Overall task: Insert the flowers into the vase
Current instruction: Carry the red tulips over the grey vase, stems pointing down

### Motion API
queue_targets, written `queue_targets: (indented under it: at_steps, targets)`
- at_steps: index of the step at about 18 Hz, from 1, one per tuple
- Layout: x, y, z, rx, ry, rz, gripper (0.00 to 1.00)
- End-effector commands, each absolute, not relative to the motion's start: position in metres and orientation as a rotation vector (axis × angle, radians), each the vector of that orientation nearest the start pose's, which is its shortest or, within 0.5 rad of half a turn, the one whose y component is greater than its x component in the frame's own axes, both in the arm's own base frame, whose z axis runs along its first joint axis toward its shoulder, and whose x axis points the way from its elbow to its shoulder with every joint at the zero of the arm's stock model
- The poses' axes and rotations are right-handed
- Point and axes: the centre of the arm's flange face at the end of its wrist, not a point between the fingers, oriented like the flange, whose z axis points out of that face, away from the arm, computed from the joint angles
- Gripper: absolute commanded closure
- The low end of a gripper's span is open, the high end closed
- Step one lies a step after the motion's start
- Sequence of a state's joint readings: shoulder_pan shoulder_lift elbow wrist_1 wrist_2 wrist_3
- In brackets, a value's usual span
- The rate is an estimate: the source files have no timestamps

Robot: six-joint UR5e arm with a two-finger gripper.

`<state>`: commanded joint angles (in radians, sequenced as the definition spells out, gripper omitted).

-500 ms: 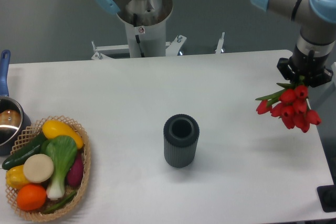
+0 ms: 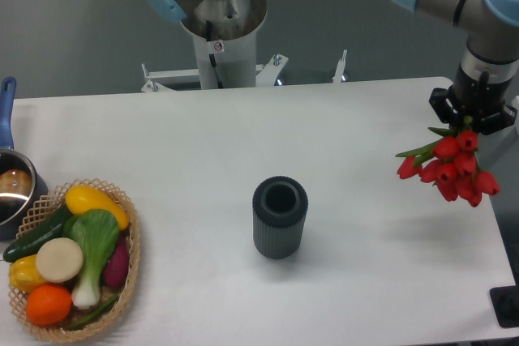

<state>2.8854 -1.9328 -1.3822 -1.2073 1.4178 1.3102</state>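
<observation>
The vase (image 2: 280,217) is a dark grey ribbed cylinder standing upright near the middle of the white table, its round mouth open and empty. The flowers (image 2: 456,167), a bunch of red tulip heads with green leaves, hang in the air above the table's right edge, heads pointing down. My gripper (image 2: 472,117) is directly above them and shut on their stems; the fingertips are hidden by the gripper body and the leaves. The bunch is far to the right of the vase and higher than it.
A wicker basket (image 2: 127,269) full of vegetables and fruit sits at the front left. A steel pot with a blue handle (image 2: 7,186) stands at the left edge. The arm's base (image 2: 220,30) stands behind the table's far edge.
The gripper and the flowers have shifted very slightly to the right. The vase has not moved.
</observation>
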Motion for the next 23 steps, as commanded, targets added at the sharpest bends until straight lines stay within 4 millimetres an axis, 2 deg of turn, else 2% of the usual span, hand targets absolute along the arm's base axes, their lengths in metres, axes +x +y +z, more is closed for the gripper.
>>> queue_targets:
  at_steps: [5,9,11,14,19,23]
  targets:
    - [-0.586,0.331,0.455,-2.654,-0.109,0.211,1.0]
    - [-0.579,0.349,0.465,-2.433,-0.145,0.11,1.0]
    - [-0.569,0.365,0.47,-2.297,-0.136,-0.005,1.0]
    - [-0.561,0.375,0.474,-2.112,-0.136,-0.152,1.0]
    - [-0.551,0.381,0.471,-2.027,-0.11,-0.213,1.0]
    - [-0.533,0.376,0.488,-1.875,-0.075,-0.266,1.0]
